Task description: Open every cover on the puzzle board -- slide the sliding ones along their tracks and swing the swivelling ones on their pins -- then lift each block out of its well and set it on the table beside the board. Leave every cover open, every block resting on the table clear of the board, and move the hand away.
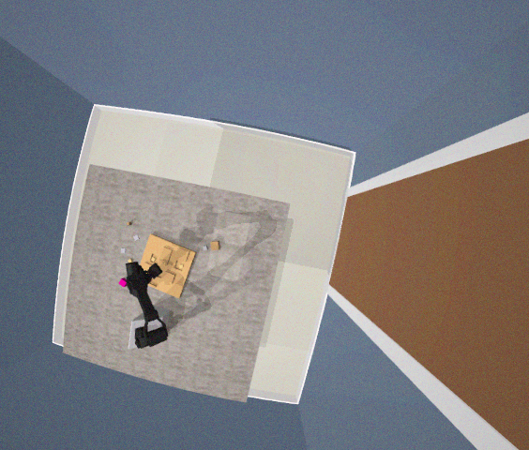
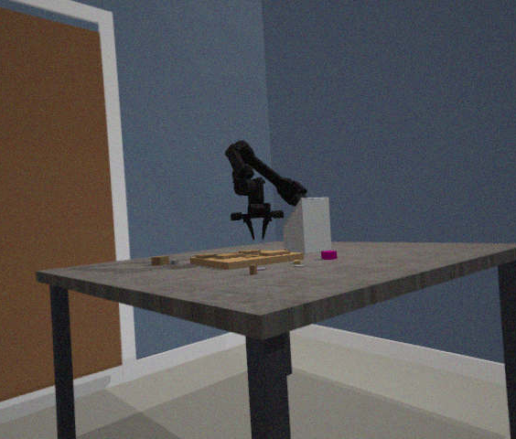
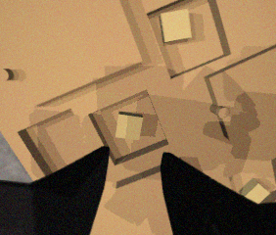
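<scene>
The wooden puzzle board (image 1: 157, 242) (image 2: 230, 265) (image 3: 55, 29) lies flat on the table. In the wrist view, a pale block (image 3: 176, 25) sits in the upper well, a second pale block (image 3: 129, 126) in the middle well, and a third pale block (image 3: 255, 192) shows at the lower right, partly behind a finger. All three are uncovered from above. A left recess shows no block. The covers share the board's colour; their exact positions are hard to tell. My gripper (image 2: 258, 238) (image 3: 135, 157) is partly open and empty, above the board, its fingertips just short of the middle well.
A magenta block (image 1: 123, 282) (image 2: 328, 255) lies near the arm's side of the board. A brown cube (image 1: 215, 245) (image 2: 159, 260) and small grey piece (image 1: 204, 247) lie across the board. A small brown block (image 1: 129, 223) (image 2: 252, 270) and flat pieces lie opposite. A white pedestal (image 2: 316, 227) supports the arm.
</scene>
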Action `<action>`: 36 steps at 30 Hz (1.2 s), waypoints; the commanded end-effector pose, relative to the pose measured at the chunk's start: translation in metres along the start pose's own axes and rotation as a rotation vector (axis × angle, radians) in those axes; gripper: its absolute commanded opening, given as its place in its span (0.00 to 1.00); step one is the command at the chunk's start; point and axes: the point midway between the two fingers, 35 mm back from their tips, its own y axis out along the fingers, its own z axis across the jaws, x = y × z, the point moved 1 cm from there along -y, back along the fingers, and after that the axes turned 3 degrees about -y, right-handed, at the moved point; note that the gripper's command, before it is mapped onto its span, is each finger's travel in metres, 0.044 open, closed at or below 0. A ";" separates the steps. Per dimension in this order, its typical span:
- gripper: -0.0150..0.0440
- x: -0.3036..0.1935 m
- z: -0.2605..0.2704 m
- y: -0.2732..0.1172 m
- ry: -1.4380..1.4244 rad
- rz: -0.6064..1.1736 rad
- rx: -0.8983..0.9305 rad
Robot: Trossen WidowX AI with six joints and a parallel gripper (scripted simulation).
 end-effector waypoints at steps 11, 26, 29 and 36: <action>0.50 -0.003 0.002 0.028 -0.006 0.011 0.006; 0.50 -0.003 0.002 0.028 -0.006 0.011 0.006; 0.50 -0.003 0.002 0.028 -0.006 0.011 0.006; 0.50 -0.003 0.002 0.034 -0.006 0.011 0.006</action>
